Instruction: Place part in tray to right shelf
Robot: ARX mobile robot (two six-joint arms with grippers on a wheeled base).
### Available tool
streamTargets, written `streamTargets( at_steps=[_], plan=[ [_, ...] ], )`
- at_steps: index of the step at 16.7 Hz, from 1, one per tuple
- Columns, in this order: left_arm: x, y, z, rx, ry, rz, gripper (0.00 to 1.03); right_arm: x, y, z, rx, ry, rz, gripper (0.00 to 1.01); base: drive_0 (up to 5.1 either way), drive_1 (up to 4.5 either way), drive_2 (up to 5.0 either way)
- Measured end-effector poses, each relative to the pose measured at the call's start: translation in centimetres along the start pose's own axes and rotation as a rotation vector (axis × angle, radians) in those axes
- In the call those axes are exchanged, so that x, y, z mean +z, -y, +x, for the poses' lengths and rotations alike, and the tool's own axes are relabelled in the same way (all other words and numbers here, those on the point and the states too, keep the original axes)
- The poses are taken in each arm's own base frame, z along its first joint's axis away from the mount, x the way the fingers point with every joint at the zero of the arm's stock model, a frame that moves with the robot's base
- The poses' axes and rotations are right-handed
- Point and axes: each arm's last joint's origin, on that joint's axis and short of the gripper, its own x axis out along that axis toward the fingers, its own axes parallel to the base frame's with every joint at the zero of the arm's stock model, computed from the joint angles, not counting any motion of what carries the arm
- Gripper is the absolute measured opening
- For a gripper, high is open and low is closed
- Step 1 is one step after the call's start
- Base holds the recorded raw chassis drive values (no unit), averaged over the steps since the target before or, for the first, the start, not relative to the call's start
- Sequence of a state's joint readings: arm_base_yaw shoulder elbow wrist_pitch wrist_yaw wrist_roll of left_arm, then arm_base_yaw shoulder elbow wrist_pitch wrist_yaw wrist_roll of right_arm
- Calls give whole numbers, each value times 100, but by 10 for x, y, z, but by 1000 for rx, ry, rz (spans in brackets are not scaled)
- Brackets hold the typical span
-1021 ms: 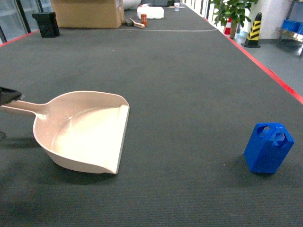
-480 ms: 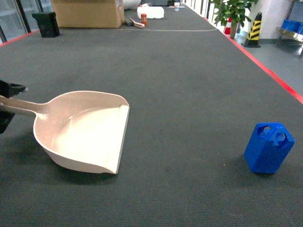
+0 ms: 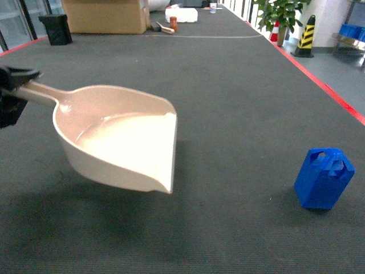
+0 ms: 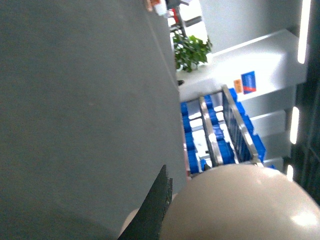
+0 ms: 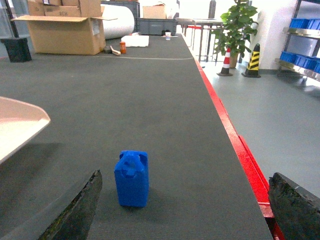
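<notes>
The pale beige tray [image 3: 122, 137] hangs tilted above the dark table, held by its handle at the far left, where my left gripper [image 3: 16, 91] is shut on it. The left wrist view shows one dark finger [image 4: 152, 210] against the tray's rounded back [image 4: 240, 205]. The blue part [image 3: 323, 178] stands upright on the table at the right, apart from the tray. My right gripper [image 5: 185, 210] is open and low over the table, with the part [image 5: 132, 178] just ahead between its spread fingers, untouched. I cannot tell whether the steel rack [image 5: 300, 65] is the right shelf.
A red line [image 3: 336, 97] marks the table's right edge. A cardboard box [image 3: 105, 15], a black bin [image 3: 56, 28] and small items sit at the far end. A plant [image 5: 235, 25] and striped cones [image 5: 251, 60] stand on the floor to the right. Blue crates fill the rack [image 4: 215, 135].
The left gripper closed on the tray's handle and lifted the tray off the table, up and to the right. The part has not moved.
</notes>
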State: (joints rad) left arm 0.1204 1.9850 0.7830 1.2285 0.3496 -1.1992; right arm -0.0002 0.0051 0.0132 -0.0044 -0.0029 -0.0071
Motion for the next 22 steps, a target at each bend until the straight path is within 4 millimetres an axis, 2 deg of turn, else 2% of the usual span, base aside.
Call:
streamTargets(
  at_steps=[3,4,5,7,10,12,16,19,20,22],
  plan=[
    [-17,58,-1,-183,-13,-17,13,0,0,0,0,0,0,98,0,0,0],
    [-29,75,-3,-223,-30,-52,13,0,0,0,0,0,0,98,0,0,0],
    [-37,84,-4,-243,-44,-68,13,0,0,0,0,0,0,98,0,0,0],
    [-69,110,-7,-296,-89,-138,13,0,0,0,0,0,0,98,0,0,0],
    [-118,110,-7,-254,-182,-226,13,0,0,0,0,0,0,98,0,0,0],
    [-136,102,-6,-218,-228,-244,13,0,0,0,0,0,0,98,0,0,0],
    [-123,99,-1,-213,-166,-244,13,0,0,0,0,0,0,98,0,0,0],
    [-124,100,-2,-213,-170,-244,13,0,0,0,-1,-1,0,98,0,0,0],
    [-125,100,-2,-213,-171,-244,13,-3,1,3,-39,-196,-46,98,0,0,0],
    [-126,100,-2,-216,-179,-245,13,-4,4,23,-15,-307,-68,98,0,0,0]
  ],
)
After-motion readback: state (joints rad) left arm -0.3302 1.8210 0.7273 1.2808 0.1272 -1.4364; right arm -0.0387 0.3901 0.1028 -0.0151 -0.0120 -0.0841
